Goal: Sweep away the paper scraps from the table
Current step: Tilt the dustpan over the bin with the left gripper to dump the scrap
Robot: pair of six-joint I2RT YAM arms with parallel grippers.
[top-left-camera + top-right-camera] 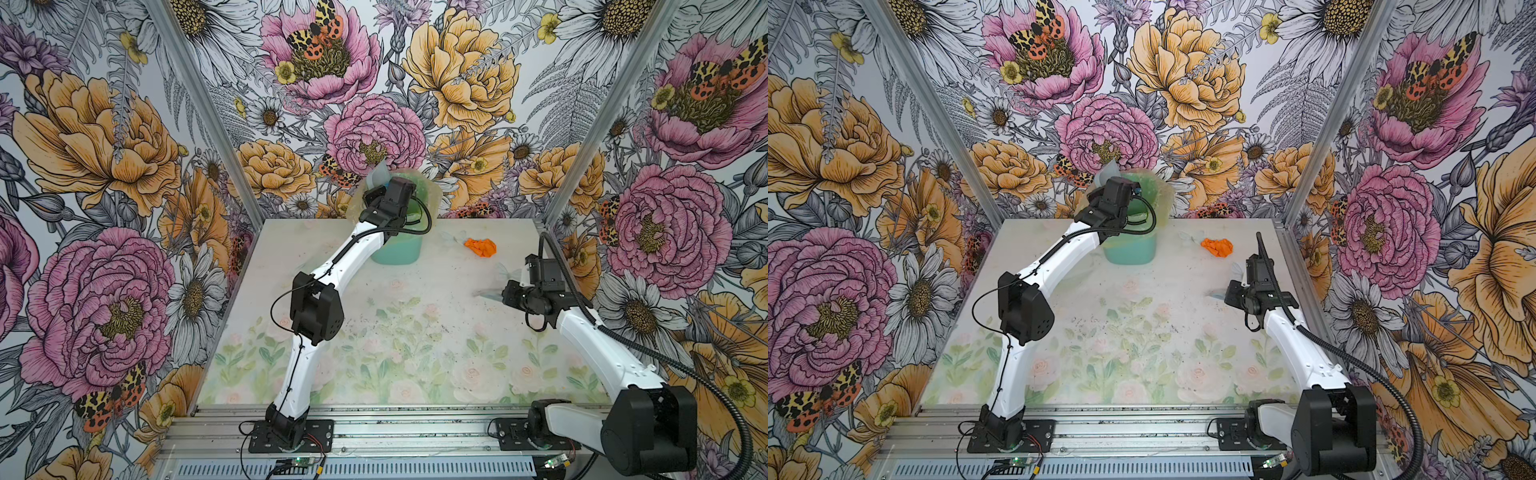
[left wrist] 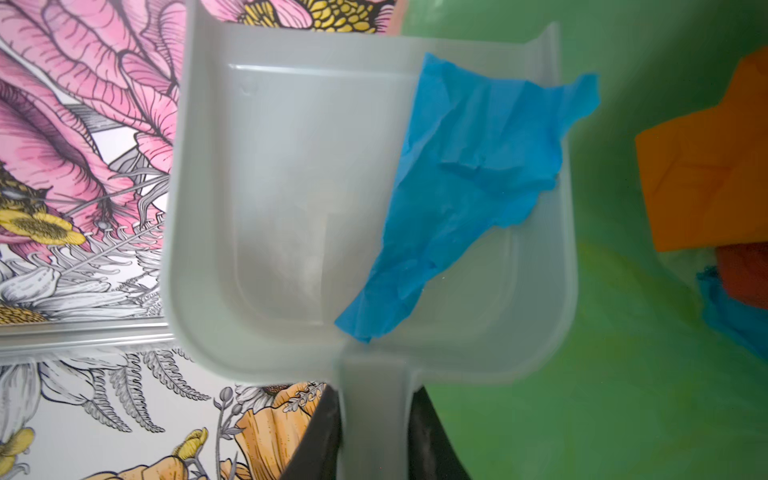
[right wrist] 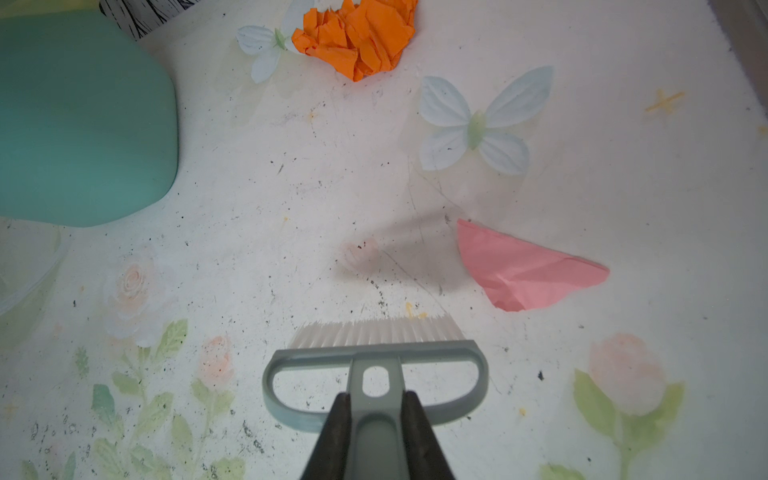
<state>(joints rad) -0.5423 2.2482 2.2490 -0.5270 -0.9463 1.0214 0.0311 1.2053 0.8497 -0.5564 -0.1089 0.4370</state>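
Paper scrap (image 2: 469, 178) in dustpan (image 2: 291, 187), over bin (image 1: 395, 253)

No readable text or labels anywhere.

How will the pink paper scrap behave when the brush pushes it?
Probably very light: the pink paper scrap looks thin and creased, so it should slide easily on the table. Floppy and nearly flat, it may fold or slip under the brush.

Tool (image 3: 377, 397) grips brush (image 3: 374, 351); pink scrap (image 3: 528, 270) near, orange wad (image 3: 357, 37) farther.
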